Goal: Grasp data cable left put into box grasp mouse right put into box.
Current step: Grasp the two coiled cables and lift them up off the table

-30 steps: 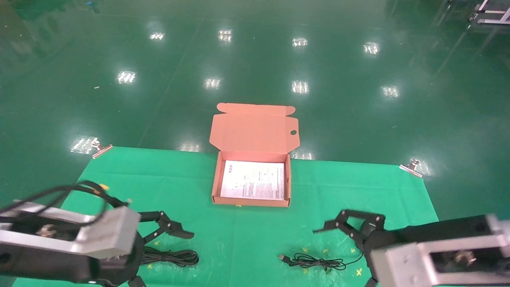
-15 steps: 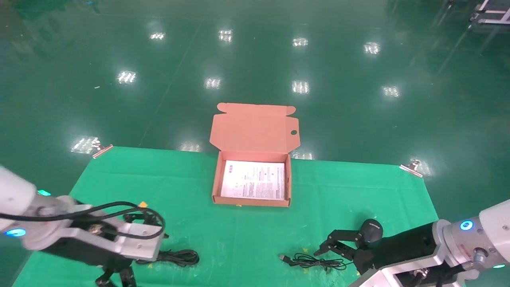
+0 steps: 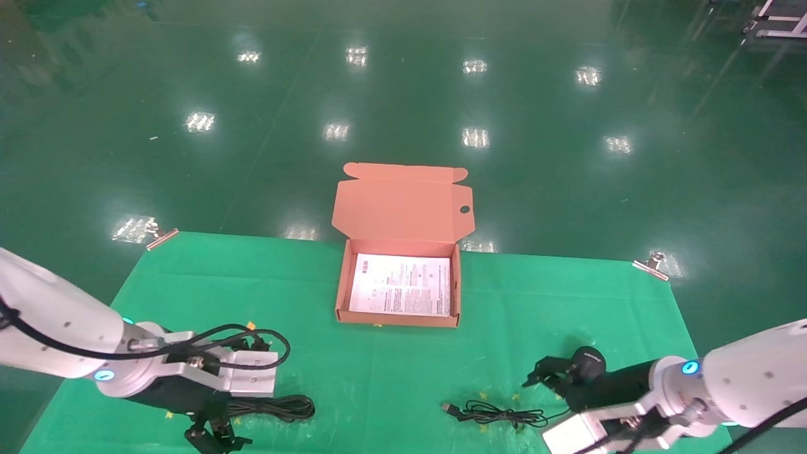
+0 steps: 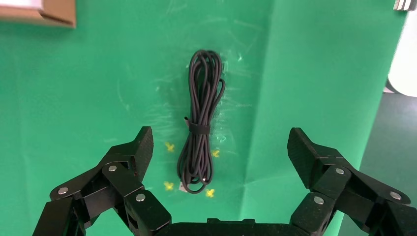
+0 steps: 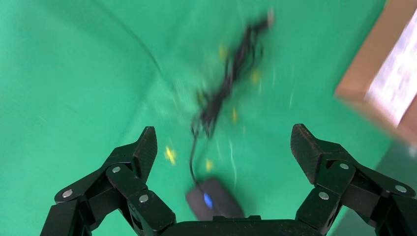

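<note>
both arms have swung down and turned since a second ago, wrists now aimed at the cloth, nothing grasped yet.

my left gripper [image 4: 219,150] hangs with jaws spread wide above the data cable [image 4: 200,120], which lies flat on the green cloth [image 3: 391,372] near my left edge; my right gripper [image 5: 223,147], jaws also wide, sits just over the mouse [image 5: 215,199], its thin cord [image 3: 501,414] trailing toward the middle. the box [image 3: 400,287] stands open between them, farther out, holding only a printed sheet [image 3: 401,285]. i judge this the approach to the cable: next i lower the left jaws astride the bundle's tied waist and close.
</note>
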